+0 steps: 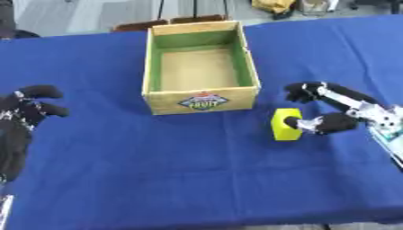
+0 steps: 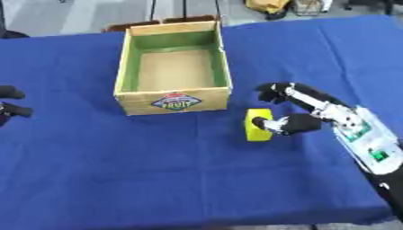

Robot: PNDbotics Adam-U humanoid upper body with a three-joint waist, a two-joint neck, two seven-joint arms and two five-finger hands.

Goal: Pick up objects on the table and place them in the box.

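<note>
yellow block (image 1: 285,125) sits on the blue surface (image 1: 181,170), about 4 o'clock off the box (image 1: 201,99). right hand (image 1: 334,117) is right beside it at 3 o'clock, fingers spread, thumb hovering over it, not grasping yet. left hand (image 1: 24,110) idles way off at 9.

Box (image 1: 201,101) sits far-centre on the table (image 1: 157,170). Block (image 1: 285,125) stands on the table just right of and nearer than the box's near-right corner. Right hand (image 2: 303,112) is right of the block, one digit hovering over it. Left hand (image 1: 28,108) at the left edge, well apart from the box.
</note>
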